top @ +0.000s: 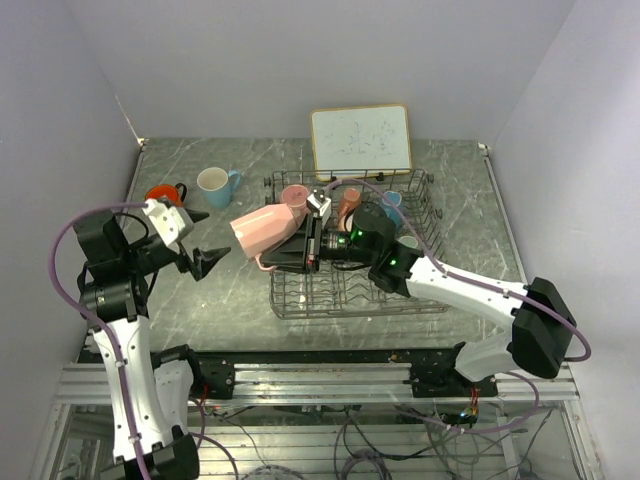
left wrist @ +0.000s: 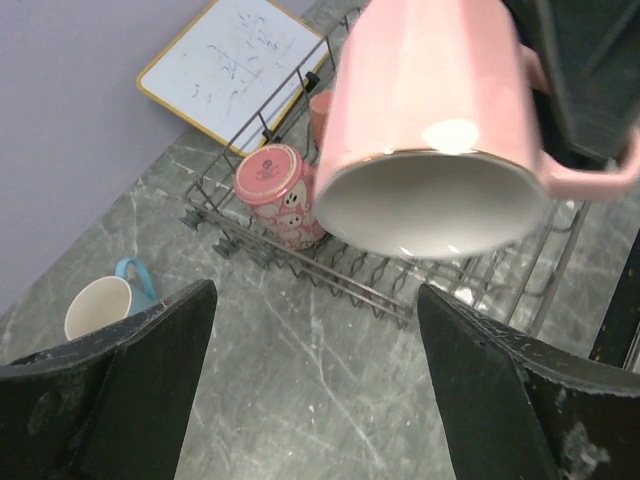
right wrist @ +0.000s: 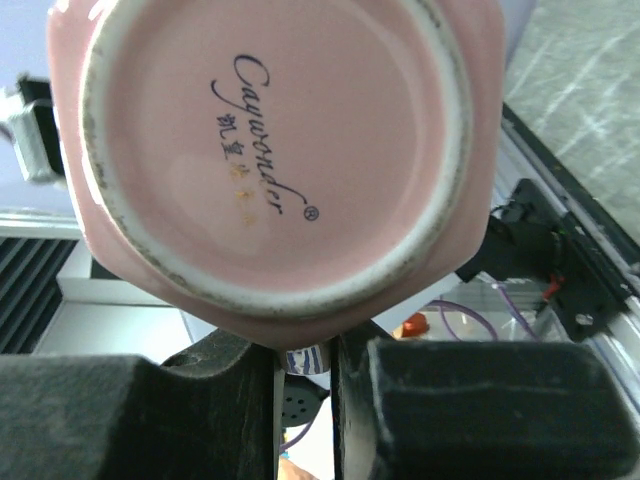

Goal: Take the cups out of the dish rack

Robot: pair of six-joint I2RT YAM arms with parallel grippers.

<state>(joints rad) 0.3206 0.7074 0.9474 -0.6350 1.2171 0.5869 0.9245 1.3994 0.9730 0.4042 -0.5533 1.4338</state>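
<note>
My right gripper (top: 287,254) is shut on the handle of a pink mug (top: 262,228) and holds it tilted in the air over the left end of the grey wire dish rack (top: 350,302). The right wrist view shows the mug's base (right wrist: 270,150) just above the closed gripper (right wrist: 305,350). My left gripper (top: 205,238) is open and empty, left of the mug. In the left wrist view the mug's mouth (left wrist: 430,110) hangs above and beyond the gripper (left wrist: 315,295). A patterned pink mug (top: 294,196), a peach mug (top: 348,203) and a light blue mug (top: 392,203) sit in the rack.
A light blue mug (top: 215,183) and an orange-red mug (top: 163,192) stand on the table left of the rack. A wood-framed whiteboard (top: 360,140) leans behind the rack. The rack's left edge (left wrist: 330,275) lies just beyond my left fingers.
</note>
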